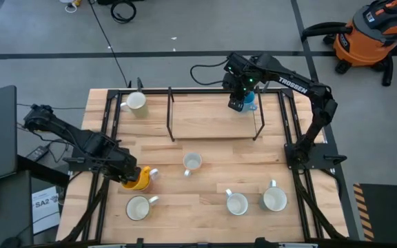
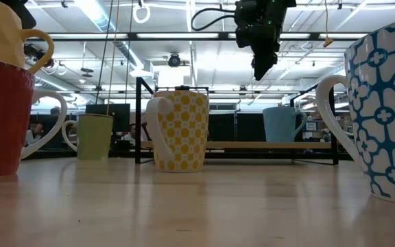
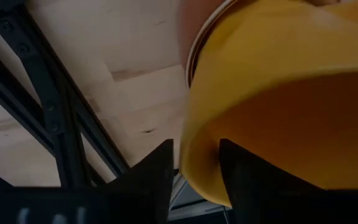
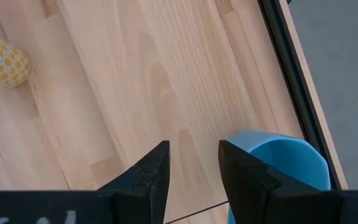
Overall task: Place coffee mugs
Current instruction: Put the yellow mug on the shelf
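Several coffee mugs (image 1: pixel 192 162) stood loose on the wooden worktop (image 1: pixel 205 200) around a black rack frame (image 1: pixel 214 114). The left gripper (image 1: pixel 134 175), fingers clamped on the orange-yellow mug (image 1: pixel 138 181), hovered at the near-left. The right gripper (image 1: pixel 238 103), fingers parted, hung above the blue mug (image 1: pixel 249 102) at the far side.

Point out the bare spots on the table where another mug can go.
Bare wood lies between the centre mug and the right front mugs, and in front of the shelf. The left front is crowded: the left gripper holds the yellow mug above a white mug.

yellow-dotted mug (image 2: pixel 178 130) | blue-lattice mug (image 2: pixel 382 110) | red mug (image 2: pixel 2 116) | blue mug (image 4: pixel 278 168)
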`<action>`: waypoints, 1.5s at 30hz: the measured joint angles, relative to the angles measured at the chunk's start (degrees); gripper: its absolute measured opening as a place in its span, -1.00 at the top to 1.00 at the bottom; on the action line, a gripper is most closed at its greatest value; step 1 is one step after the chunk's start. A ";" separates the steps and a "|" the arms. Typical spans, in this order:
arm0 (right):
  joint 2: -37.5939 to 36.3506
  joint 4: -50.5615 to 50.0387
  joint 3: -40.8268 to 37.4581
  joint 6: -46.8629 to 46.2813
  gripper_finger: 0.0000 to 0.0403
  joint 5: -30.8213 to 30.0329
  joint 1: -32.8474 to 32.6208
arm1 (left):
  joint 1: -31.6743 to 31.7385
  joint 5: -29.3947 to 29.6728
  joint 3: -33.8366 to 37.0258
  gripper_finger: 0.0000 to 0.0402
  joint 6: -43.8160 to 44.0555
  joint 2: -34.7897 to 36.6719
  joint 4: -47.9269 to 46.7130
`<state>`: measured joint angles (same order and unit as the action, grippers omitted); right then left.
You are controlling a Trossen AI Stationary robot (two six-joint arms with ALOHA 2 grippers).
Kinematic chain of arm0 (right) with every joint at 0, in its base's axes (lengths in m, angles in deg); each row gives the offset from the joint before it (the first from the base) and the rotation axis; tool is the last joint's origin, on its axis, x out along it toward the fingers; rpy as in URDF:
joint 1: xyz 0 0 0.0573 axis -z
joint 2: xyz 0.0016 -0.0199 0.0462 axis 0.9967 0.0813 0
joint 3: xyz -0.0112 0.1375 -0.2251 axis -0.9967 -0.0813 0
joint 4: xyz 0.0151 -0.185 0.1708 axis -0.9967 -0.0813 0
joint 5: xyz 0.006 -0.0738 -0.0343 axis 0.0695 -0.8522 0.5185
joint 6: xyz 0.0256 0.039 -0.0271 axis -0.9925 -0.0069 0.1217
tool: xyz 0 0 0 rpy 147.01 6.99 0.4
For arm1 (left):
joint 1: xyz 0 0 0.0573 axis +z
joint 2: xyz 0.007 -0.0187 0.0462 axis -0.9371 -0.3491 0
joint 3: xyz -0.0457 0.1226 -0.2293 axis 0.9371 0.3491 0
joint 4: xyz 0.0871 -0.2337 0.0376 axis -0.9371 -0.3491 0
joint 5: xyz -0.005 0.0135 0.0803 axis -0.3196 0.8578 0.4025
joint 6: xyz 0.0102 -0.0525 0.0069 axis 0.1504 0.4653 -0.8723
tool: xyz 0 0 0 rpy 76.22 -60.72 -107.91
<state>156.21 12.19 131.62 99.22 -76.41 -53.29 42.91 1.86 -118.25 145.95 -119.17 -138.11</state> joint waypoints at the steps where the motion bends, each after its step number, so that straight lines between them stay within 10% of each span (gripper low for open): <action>1: 0.00 -0.01 0.00 -0.01 0.29 0.00 0.00 | 0.00 0.22 0.00 0.43 0.00 0.00 -0.02; 11: -0.01 0.00 0.00 -0.01 0.29 0.01 0.00 | 0.00 1.57 -0.09 0.84 -0.20 0.07 0.24; 30: 0.00 -0.01 0.00 -0.01 0.29 0.02 0.00 | 0.17 4.31 -10.96 0.84 -3.66 0.42 -1.50; 45: -0.09 -2.73 0.00 -0.01 0.29 -1.64 0.04 | 13.68 9.38 -19.74 0.84 -30.97 -0.06 6.78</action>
<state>156.12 9.46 131.62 99.20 -78.04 -53.24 56.59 11.24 -137.98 114.99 -119.23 -131.34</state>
